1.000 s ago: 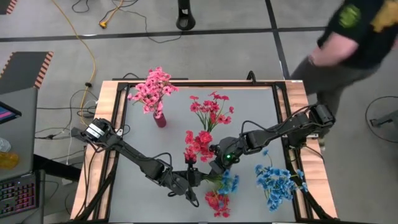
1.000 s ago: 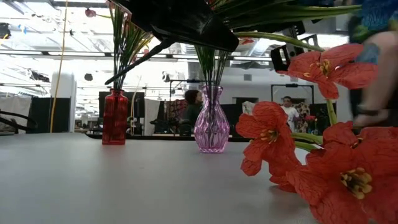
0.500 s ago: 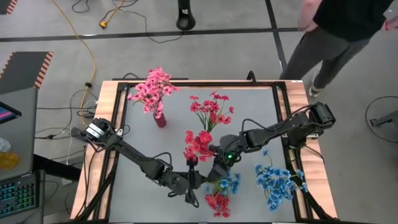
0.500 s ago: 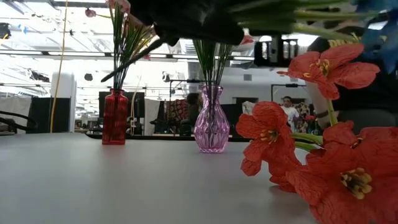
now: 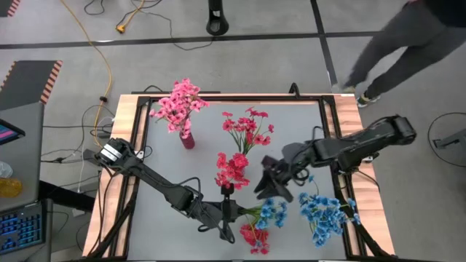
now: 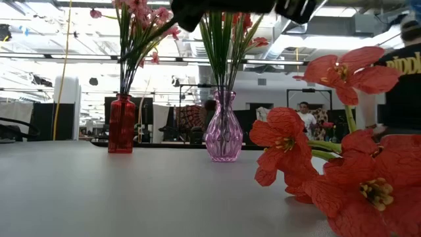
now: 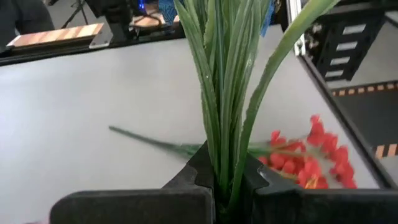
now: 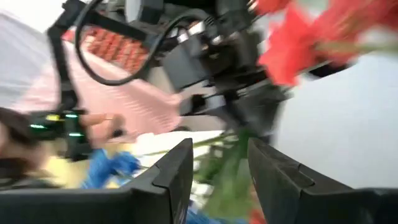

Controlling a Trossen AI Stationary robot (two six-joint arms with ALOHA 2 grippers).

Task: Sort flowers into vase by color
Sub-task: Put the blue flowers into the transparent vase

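near the table's front edge the left pincer (image 5: 234,211) clamps blue flower stems (image 7: 224,112); right pincer (image 5: 268,183) gapes empty.

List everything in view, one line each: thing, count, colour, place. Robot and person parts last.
Red vase: one, red, far left of table, holds pink flowers.
Purple vase: one, clear purple, mid-table, holds red flowers.
Red sprig: one, red, table centre.
Red sprig on table: one, red, near edge.
Blue sprig: one, blue, its stems in the left gripper.
Blue flowers: one bunch, blue, near right.
Table: one, grey.
Left gripper: shut on blue sprig stems.
Right gripper: open, above table centre-right.
Person's legs: beyond far right corner.
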